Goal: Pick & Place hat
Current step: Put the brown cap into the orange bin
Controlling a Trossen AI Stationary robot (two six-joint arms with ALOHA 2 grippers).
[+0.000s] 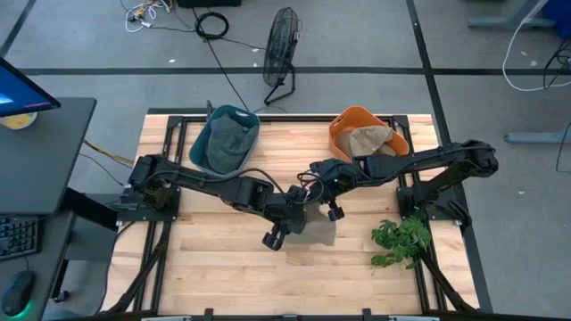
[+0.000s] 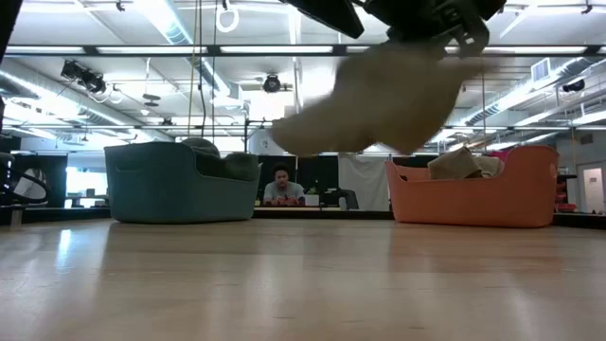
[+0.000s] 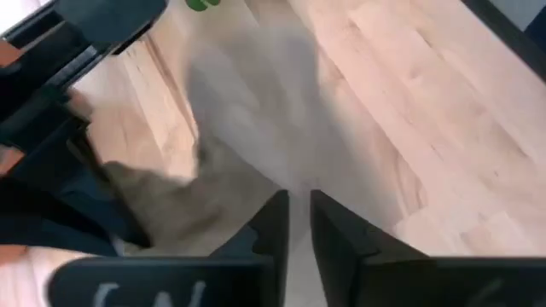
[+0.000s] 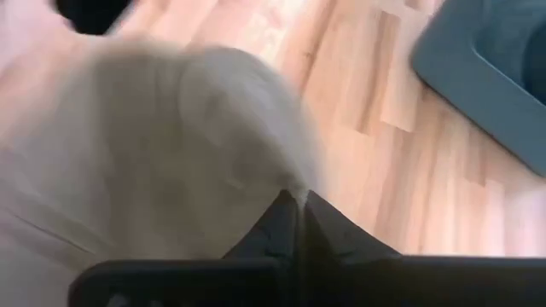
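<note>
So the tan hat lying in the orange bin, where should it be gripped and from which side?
Grip the tan hat by its raised crumpled fold, which stands above the rim of the orange bin, coming straight down from above: the bin walls block every side approach. The right hand is shut on a second hat over the table.

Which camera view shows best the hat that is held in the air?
The low view: the pale hat hangs whole, clear above the table. The right wrist view shows close cloth filling only the left part of the picture. The high view shows a small grey patch between the arms. The left wrist view is blurred.
</note>
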